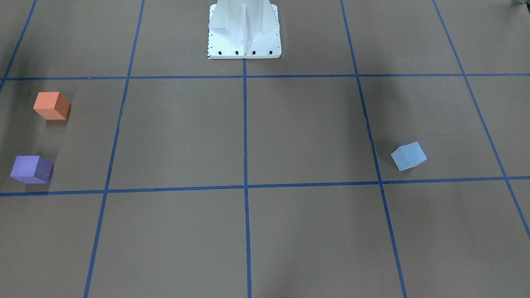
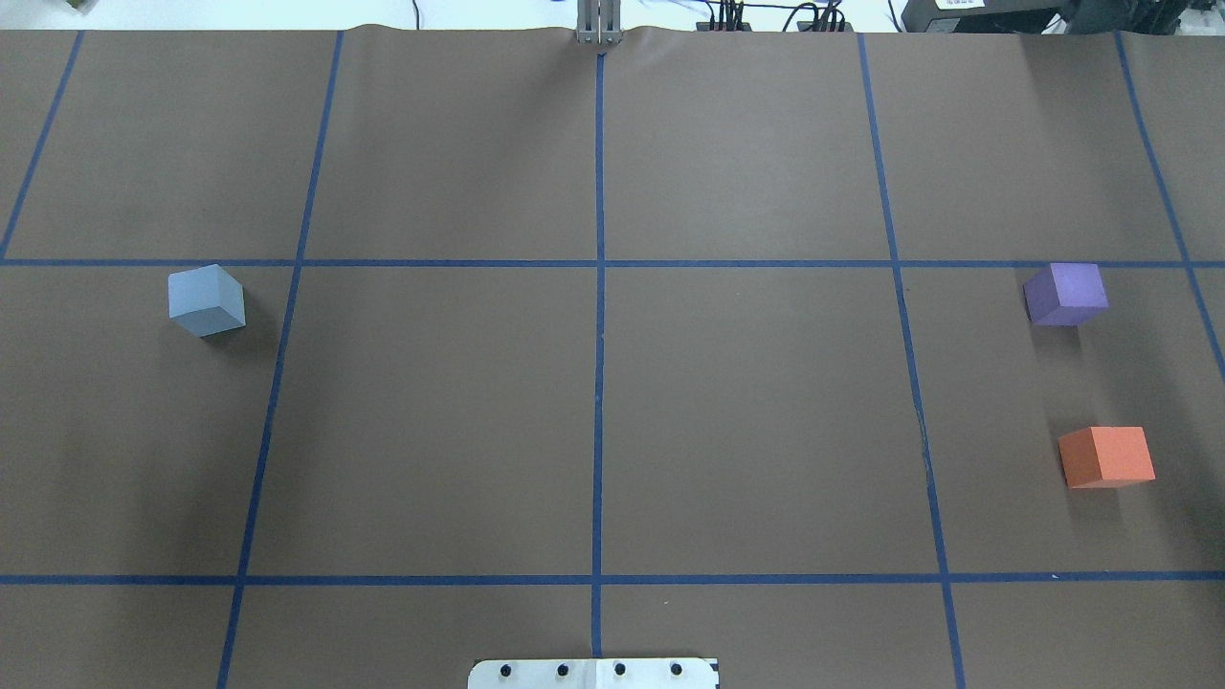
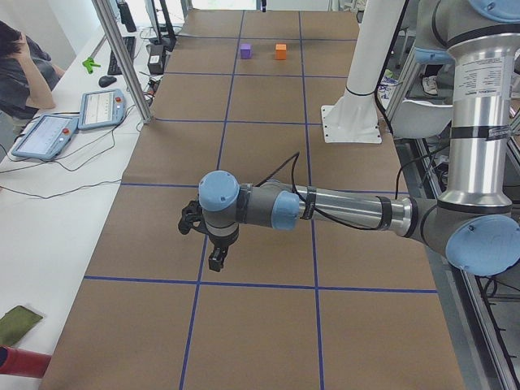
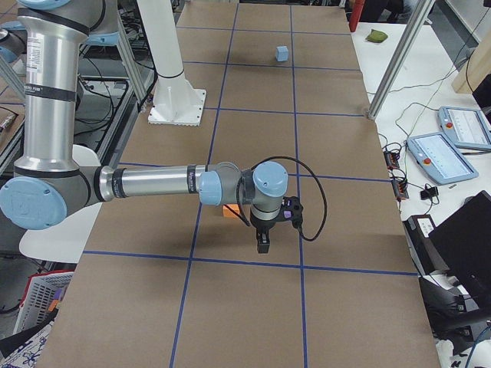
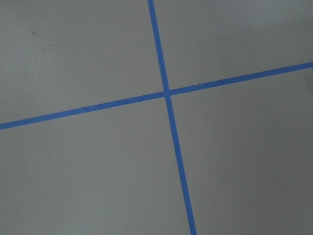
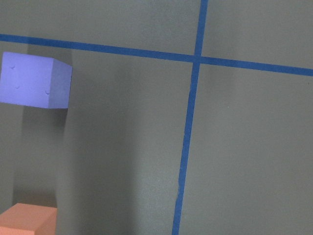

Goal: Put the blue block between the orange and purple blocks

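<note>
Pale blue foam, the blue block sat flat on the brown paper at the robot's far left, in the middle row of squares marked by blue tape. It lay just outside one lengthwise tape line and near the cross line on the side away from the robot. It was a cube with no longer side to speak of, and its faces were turned at an angle to the grid.

Well apart from it, across the whole width of the table on the robot's right, stood the purple block and the orange block. The orange one was nearer the robot and the purple one farther out, with bare paper between them. Both sat flat, each turned only slightly off the tape lines.

The left gripper hung pointing down above the paper on a low, outstretched arm; its wrist camera saw only a tape crossing. The right gripper hung the same way close by the orange and purple pair, and its wrist camera caught both blocks at the view's left edge. Only the side views showed either one, so I cannot tell how their jaws stood.

A white pedestal was bolted at the robot's edge. Alongside the far edge ran a white bench with teach pendants, cables and a seated person.
</note>
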`<state>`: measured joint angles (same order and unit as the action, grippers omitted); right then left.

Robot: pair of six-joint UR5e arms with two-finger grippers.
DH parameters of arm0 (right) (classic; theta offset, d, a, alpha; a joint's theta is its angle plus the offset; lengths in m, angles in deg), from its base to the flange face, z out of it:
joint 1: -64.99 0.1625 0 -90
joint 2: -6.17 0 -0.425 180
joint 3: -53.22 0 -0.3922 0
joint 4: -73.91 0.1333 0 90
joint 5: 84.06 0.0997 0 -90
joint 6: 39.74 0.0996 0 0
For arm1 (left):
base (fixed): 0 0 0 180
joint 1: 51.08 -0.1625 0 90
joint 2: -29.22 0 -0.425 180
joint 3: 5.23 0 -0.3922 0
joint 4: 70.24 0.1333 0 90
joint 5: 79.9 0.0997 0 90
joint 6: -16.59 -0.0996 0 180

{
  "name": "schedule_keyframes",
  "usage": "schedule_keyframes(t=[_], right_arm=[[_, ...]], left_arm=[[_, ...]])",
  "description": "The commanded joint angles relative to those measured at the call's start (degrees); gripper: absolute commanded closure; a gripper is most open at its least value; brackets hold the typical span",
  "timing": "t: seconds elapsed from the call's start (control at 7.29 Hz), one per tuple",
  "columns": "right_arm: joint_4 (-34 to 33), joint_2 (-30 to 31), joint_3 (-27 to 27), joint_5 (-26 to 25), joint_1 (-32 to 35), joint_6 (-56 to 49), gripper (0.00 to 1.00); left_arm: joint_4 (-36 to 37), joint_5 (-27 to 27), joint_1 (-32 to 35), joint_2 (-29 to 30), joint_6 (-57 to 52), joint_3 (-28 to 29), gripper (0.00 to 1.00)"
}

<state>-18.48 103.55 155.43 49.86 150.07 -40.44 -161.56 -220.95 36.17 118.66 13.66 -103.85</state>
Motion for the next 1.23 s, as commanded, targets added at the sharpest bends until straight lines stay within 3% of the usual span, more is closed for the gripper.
schedule_keyframes(t=[0.0,0.41,0.69,0.96,1.1], right_arm=[[-0.1,0.1,0.0,-0.1,0.0,0.0,0.00],[-0.1,0.1,-0.1,-0.1,-0.1,0.0,0.00],[0.0,0.1,0.0,-0.1,-0.2,0.0,0.00],[0.0,0.1,0.0,-0.1,-0.3,0.0,0.00],[0.0,0.1,0.0,-0.1,-0.3,0.0,0.00]], left_arm=[[-6.5,-3.5,-3.7,1.0,10.6,-0.2,0.00],[-15.1,-1.4,-16.0,4.5,38.0,0.7,0.00],[-15.8,7.7,-23.3,9.4,51.7,3.1,0.00],[-16.0,18.0,-34.6,17.4,59.1,10.2,0.00],[-17.0,18.3,-35.0,18.0,58.6,12.3,0.00]])
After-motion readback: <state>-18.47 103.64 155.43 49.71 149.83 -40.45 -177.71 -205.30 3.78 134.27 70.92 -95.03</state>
